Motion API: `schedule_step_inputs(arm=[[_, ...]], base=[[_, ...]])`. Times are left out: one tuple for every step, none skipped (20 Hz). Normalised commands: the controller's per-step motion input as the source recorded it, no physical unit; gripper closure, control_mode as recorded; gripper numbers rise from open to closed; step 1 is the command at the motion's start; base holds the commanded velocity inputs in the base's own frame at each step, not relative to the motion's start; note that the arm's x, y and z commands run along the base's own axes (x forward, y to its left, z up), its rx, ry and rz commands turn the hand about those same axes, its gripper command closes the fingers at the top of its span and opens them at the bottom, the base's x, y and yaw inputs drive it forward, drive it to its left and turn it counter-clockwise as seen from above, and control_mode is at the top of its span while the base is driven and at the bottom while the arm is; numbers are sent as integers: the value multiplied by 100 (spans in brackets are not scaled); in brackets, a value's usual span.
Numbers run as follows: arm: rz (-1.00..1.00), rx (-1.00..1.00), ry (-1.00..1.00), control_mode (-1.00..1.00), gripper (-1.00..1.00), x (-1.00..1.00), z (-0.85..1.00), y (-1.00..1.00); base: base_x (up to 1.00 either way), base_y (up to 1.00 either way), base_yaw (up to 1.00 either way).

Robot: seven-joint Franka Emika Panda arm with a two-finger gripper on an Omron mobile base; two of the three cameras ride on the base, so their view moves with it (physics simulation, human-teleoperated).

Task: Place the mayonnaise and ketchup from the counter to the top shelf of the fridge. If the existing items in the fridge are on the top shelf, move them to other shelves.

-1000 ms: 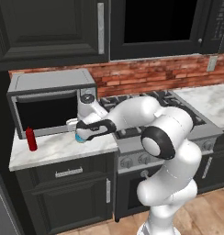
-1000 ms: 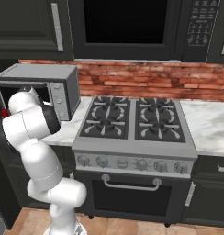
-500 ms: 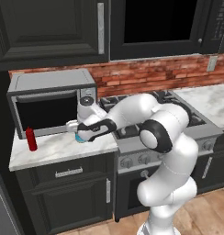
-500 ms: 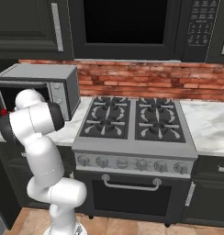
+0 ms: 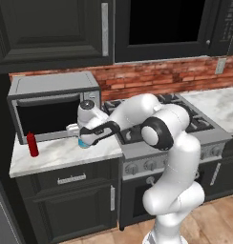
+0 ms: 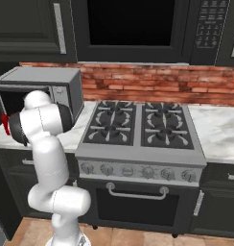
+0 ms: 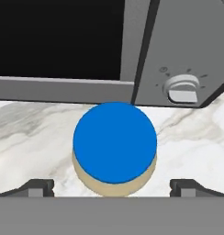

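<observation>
End effector [image 7: 113,190] spread over mayonnaise [image 7: 114,148], marble counter [image 7: 36,133], microwave [image 7: 178,50] behind

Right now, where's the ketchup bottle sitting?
In the left base view the ketchup stands upright at the left end of the counter, just in front of the microwave, well left of the mayonnaise.

A red brick wall [image 6: 152,79] runs behind the grey stove [image 6: 140,132]. Dark cabinets [image 5: 51,28] hang above, and a microwave [image 5: 54,107] stands left. The floor [image 6: 138,238] is brown wood.
</observation>
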Motion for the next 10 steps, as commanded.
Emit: schedule_step_inputs(arm=[[0, 0, 0, -100, -100, 21, -24, 20], [0, 0, 0, -100, -100, 19, -26, 16], [0, 0, 0, -100, -100, 19, -25, 14], [0, 0, 0, -100, -100, 21, -26, 14], [0, 0, 0, -100, -100, 24, -27, 14], [0, -1, 0, -100, -100, 25, -26, 13], [0, 0, 0, -100, -100, 26, -24, 11], [0, -1, 0, -100, -100, 26, -23, 9], [0, -1, 0, -100, -100, 26, -21, 9], [0, -1, 0, -100, -100, 26, -17, 6]], base=[[0, 0, 0], [0, 0, 0], [0, 0, 0], [0, 0, 0], [0, 0, 0], [0, 0, 0], [0, 0, 0], [0, 0, 0], [0, 0, 0], [0, 0, 0]])
